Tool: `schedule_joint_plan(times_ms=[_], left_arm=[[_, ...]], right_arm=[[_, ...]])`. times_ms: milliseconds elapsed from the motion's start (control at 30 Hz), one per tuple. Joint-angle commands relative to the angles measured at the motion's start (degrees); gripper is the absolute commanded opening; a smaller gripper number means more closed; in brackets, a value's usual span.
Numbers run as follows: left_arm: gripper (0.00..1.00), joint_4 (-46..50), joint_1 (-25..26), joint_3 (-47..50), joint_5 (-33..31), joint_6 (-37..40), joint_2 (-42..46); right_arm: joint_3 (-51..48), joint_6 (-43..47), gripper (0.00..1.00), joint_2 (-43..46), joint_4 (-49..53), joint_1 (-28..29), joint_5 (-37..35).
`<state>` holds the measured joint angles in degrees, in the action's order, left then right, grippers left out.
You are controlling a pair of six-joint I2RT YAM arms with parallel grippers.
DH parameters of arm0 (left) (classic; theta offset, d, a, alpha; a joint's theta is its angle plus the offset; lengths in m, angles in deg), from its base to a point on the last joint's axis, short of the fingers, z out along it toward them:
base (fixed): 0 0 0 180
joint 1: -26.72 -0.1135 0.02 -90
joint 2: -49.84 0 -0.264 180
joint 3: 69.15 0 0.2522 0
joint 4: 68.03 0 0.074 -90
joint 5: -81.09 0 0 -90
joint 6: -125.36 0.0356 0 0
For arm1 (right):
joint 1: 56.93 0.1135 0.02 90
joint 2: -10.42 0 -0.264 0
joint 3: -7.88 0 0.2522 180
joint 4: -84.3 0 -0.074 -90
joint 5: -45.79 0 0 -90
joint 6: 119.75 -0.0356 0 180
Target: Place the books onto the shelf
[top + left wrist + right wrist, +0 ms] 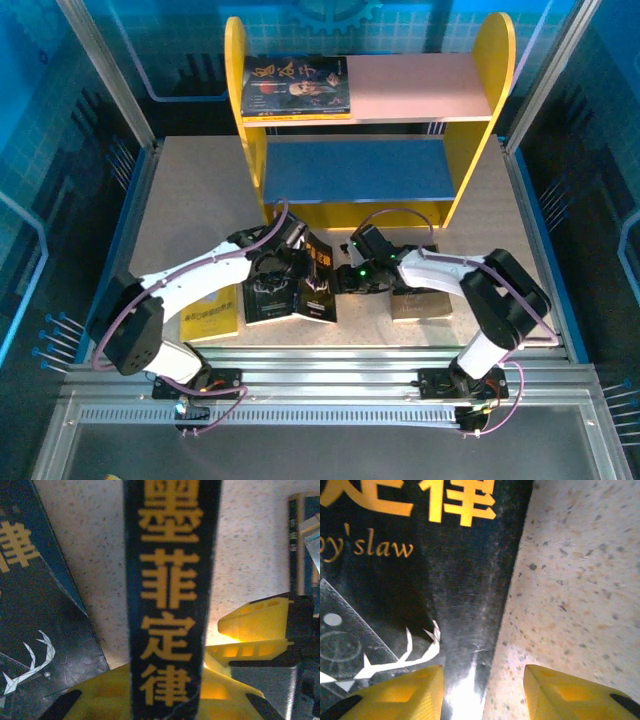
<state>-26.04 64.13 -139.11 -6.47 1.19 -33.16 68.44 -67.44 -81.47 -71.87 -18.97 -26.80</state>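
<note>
Now | left fingers [100, 700] pinch black book [172, 605] | right fingers [570, 692] straddle antler cover [380, 605] edge

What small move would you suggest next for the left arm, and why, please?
Probably a gentle lift. The left gripper is shut on the black book at its spine, the right gripper is open close by, and the shelf has free room on its pink board.
</note>
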Motion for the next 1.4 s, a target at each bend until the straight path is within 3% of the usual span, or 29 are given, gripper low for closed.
schedule_joint_plan(times_ms=[0, 167, 267, 533, 767, 1000, 1367], left_arm=[[0.00, -1.33, 0.38, -2.06, 2.07, 6.48, 8.01], [0.00, -3.48, 0.43, -1.72, 7.84, 12.10, 20.51], [0.00, -2.08, 0.38, -6.50, 9.85, 14.94, 25.11], [0.00, 2.63, 0.38, -34.56, -0.98, 20.59, 18.68], [0.00, -3.49, 0.30, -58.11, -3.14, 21.43, 4.28], [0.00, -12.85, -0.32, -71.56, -2.42, 18.68, -5.58], [0.00, -27.44, -3.85, -72.49, -1.02, 10.69, -9.88]], right_arm=[[-0.36, 2.72, 0.49, 7.14, 6.30, -2.27, -1.22], [-0.99, 3.81, 0.53, 17.81, 10.43, -5.53, -1.79], [0.51, 4.14, 0.57, 24.37, 14.85, -7.49, -2.94], [9.66, 5.83, 0.64, 38.04, 20.96, -9.75, -3.61], [15.46, 6.47, 0.65, 39.10, 15.63, -9.48, -0.81], [24.29, 5.64, 0.68, 34.90, 6.21, -9.13, 3.93], [35.15, -0.62, 0.82, 26.49, -12.14, -9.06, 7.02]])
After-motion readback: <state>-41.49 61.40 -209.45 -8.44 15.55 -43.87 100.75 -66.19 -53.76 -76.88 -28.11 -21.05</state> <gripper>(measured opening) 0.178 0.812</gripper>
